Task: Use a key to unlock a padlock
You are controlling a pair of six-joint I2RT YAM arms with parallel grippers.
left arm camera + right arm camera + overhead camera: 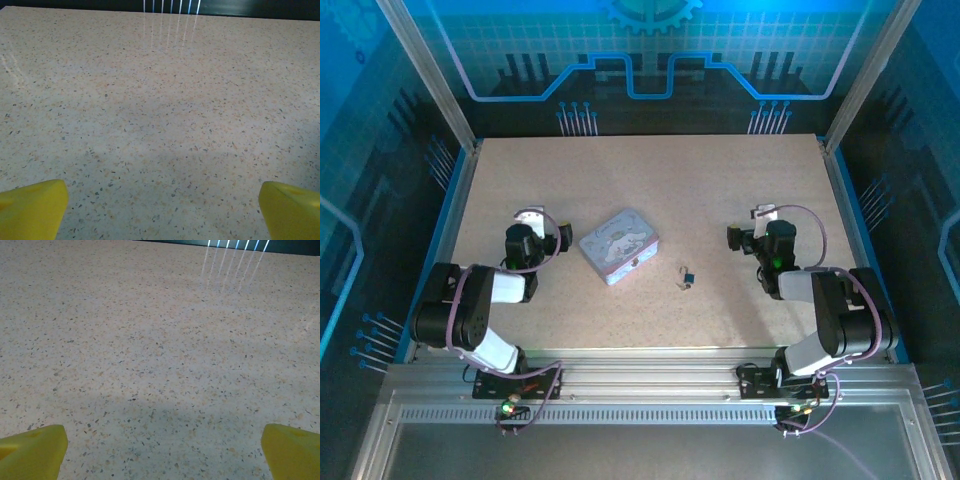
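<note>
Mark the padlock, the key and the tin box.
padlock point(690, 275), top view, on its dark blue body
key point(682, 287), top view, on its thin metal length
tin box point(618, 245), top view, middle of its lid

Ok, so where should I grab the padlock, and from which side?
Probably take the padlock by its block body, straight down from above: it lies low on the table, the key close beside. Shackle direction is too small to tell.

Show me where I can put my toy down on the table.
The far half of the table, beyond the tin, is bare. So is the strip nearest the front edge. Crowded: tin, padlock and key sit close together mid-table.
</note>
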